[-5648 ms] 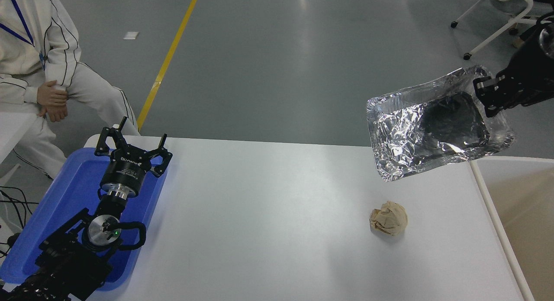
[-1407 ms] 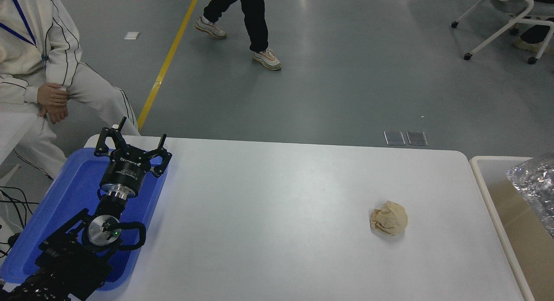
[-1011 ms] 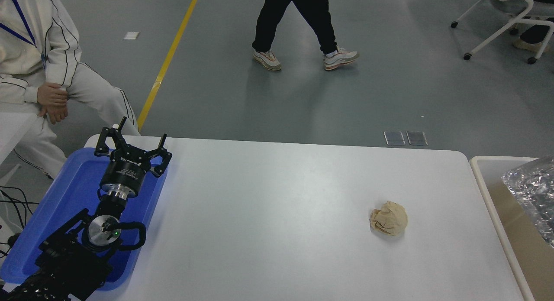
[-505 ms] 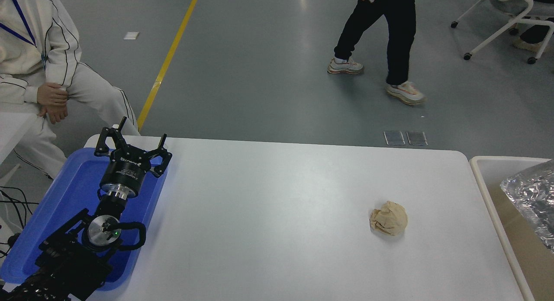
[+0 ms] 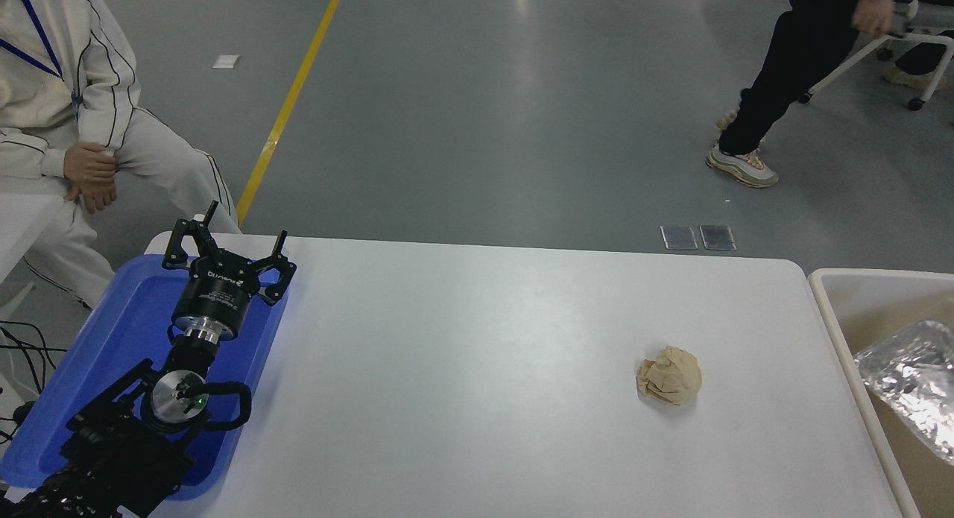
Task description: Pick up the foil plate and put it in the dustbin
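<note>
At the far left a seated person in pale clothing (image 5: 52, 130) waits beside the white worktop (image 5: 477, 369). The left black claw (image 5: 227, 259) is parked over the flat blue plastic tray (image 5: 112, 346), its fingers spread wide and grasping nothing. Well to the right a crumpled tan paper ball (image 5: 669, 376) sits alone on the worktop (not part of this job). Past the worktop's right edge stands the large open dustbin with its thick off-white rim (image 5: 846, 354), and the shiny crinkled silver foil plate (image 5: 909, 384) is tilted over it, partly cut off by the picture's edge. The right arm and its claw are out of view, so I cannot tell that claw's state. The placing looks almost finished. Doing this step well now means drawing the arm away high and clear of the rim, since light foil would snag or lift easily.
</note>
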Available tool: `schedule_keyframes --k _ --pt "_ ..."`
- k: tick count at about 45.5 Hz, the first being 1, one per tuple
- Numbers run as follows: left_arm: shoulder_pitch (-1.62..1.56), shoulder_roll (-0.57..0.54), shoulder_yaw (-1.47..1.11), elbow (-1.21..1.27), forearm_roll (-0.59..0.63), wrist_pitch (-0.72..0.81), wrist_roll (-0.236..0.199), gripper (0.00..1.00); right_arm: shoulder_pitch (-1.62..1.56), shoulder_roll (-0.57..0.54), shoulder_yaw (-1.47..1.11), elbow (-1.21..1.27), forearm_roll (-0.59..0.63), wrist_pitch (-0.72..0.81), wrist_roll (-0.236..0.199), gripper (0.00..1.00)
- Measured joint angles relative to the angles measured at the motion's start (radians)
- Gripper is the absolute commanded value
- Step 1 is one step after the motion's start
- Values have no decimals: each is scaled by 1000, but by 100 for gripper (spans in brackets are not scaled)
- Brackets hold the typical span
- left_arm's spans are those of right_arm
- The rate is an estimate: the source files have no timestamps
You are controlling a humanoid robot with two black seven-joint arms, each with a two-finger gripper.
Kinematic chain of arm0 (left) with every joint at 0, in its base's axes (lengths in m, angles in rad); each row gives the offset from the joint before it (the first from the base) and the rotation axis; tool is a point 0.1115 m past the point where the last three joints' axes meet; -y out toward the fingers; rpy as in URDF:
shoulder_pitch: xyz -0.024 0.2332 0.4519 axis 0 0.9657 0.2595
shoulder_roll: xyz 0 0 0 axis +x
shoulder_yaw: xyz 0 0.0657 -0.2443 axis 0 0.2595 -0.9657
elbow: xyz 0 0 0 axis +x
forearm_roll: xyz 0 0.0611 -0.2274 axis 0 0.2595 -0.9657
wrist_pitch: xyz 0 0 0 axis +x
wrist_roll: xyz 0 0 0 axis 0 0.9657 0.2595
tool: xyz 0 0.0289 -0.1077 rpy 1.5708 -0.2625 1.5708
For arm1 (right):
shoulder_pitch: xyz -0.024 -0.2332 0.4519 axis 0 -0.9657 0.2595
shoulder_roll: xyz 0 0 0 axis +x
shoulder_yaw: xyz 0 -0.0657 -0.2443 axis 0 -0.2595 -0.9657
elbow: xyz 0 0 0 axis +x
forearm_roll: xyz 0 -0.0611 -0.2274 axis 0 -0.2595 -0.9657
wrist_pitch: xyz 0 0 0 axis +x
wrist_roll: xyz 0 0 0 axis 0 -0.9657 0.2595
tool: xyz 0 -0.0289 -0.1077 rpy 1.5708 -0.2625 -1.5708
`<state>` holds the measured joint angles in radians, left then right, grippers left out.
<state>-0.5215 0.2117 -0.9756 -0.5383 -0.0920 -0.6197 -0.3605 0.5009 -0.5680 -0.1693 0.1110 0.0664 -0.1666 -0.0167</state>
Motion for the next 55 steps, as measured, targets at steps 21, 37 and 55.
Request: schedule_keyframes --k 21,37,55 --pt "0 0 -1 0 0 0 0 100 45 26 -8 10 -33 -9 0 100" --pt "0 0 -1 0 0 0 0 100 57 22 -38 36 -135 -2 -5 100" --pt "0 0 -2 0 0 0 0 100 176 -298 -62 466 -298 2 -8 100"
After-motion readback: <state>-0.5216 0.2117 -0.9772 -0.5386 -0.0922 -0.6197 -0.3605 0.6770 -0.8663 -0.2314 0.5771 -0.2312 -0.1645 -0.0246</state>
